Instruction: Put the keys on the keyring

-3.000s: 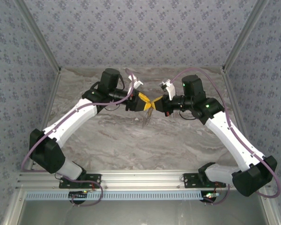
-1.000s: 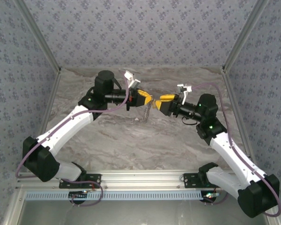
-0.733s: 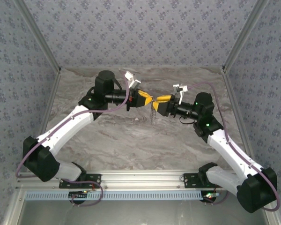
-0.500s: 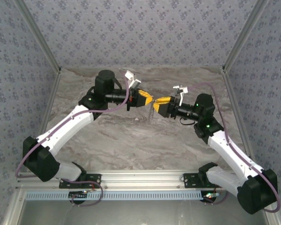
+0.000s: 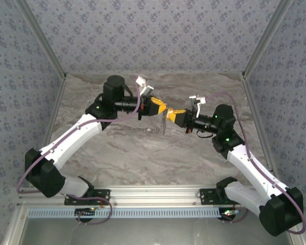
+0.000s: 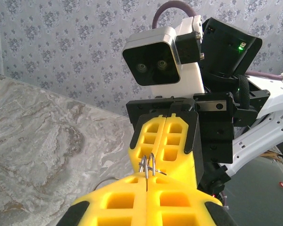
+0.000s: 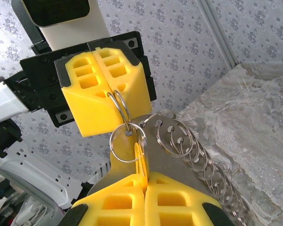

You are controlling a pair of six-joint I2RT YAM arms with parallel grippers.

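Both grippers meet in mid-air above the marble table. My left gripper [image 5: 163, 108] [image 6: 147, 178] is shut on the keyring [image 6: 151, 165] [image 7: 118, 104], a thin grey elongated wire loop sticking out of its yellow fingertips. That loop passes through a hole in a flat grey metal plate [image 7: 172, 165] [image 5: 164, 125] that hangs below. A round split ring [image 7: 126, 143] hangs from the same hole. My right gripper [image 5: 169, 115] [image 7: 144, 173] is shut on a thin yellow tag at that round ring, tip to tip with the left gripper. The keys are out of view.
Several more split rings [image 7: 193, 146] are threaded in a row along the plate's edge. The marble table [image 5: 143, 153] lies below, with patterned walls [image 5: 153, 30] around it and a metal rail [image 5: 153, 196] at the near edge.
My right gripper is close to where it was and nearly shut, as before. The left gripper went from partly open to shut and rose a little.
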